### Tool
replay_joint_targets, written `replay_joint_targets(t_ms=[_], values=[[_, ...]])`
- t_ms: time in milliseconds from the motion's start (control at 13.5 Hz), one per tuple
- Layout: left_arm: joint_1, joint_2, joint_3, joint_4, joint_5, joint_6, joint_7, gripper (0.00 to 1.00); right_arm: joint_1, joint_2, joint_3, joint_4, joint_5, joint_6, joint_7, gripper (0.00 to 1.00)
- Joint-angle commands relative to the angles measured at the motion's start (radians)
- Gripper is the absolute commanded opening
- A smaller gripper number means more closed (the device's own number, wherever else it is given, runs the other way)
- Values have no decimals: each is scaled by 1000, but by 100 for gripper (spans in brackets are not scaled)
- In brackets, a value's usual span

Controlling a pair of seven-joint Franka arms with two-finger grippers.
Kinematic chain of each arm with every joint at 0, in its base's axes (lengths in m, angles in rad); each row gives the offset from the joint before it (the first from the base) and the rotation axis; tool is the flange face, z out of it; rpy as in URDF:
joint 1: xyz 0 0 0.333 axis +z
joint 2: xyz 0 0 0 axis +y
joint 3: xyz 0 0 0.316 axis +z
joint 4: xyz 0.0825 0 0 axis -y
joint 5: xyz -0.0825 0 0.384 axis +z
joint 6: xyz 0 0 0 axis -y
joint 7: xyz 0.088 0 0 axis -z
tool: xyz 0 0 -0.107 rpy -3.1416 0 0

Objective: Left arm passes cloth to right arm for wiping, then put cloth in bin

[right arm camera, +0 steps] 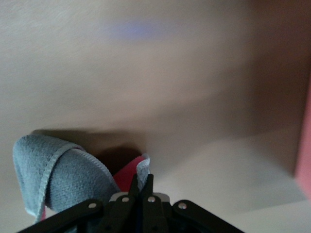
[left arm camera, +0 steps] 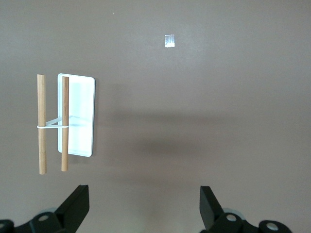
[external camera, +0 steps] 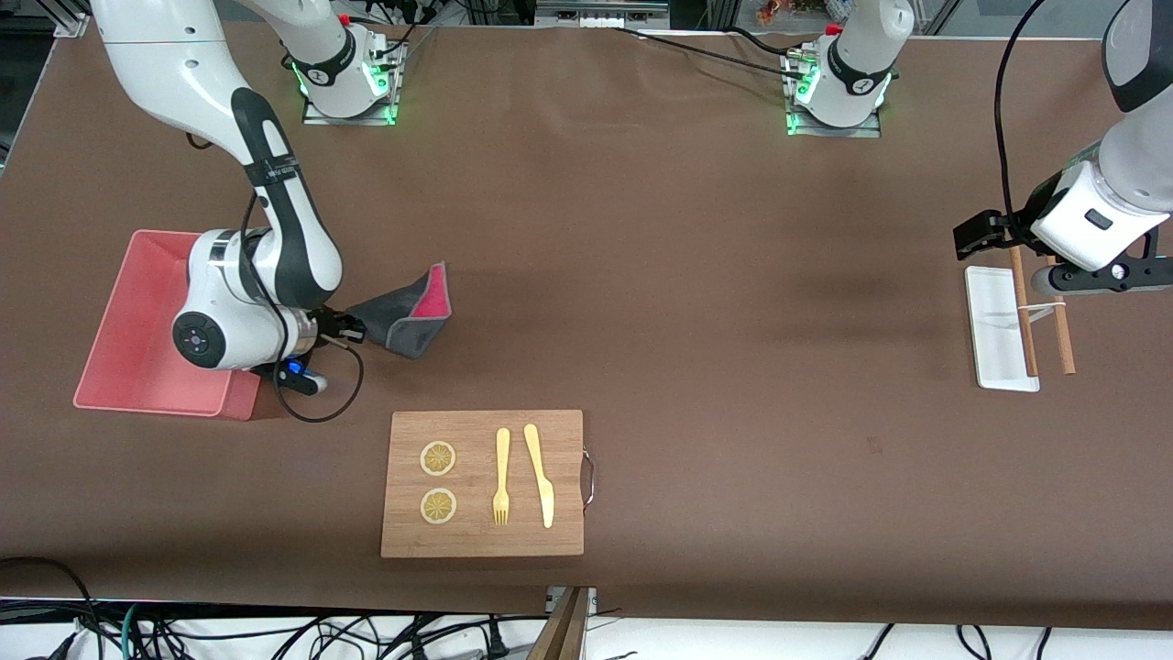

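cloth, a floppy dark grey and crimson rag [external camera: 412, 314], hangs clamped in the right end effector [external camera: 353, 328] at the frame's left-centre, just beside the salmon-pink plastic bin [external camera: 124, 321]; the left end effector [left arm camera: 143, 208], wide, waits over the table [external camera: 696, 275].

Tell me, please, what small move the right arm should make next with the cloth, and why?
Probably carry it away from the bin toward the table's middle, to wipe before binning it: the right gripper is shut on the cloth, which hangs beside the bin, not yet above it. The left gripper waits open near the white tray.
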Motion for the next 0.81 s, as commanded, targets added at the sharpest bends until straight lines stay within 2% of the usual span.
replay_joint_targets(t_ms=[0, 222, 519, 741], values=[[12, -19, -10, -23, -20, 11, 21, 100, 13, -31, 8, -10, -46, 5, 10, 0], [53, -18, -8, -23, -95, 8, 85, 100, 14, -25, 108, 1, -49, 45, 211, 0], [70, -15, -5, -9, -85, 7, 159, 100, 40, 1, 241, 2, -40, 177, 530, 0], [150, -3, -7, 56, -97, 7, 170, 100, 42, 27, 353, 22, -35, 293, 742, 0]])
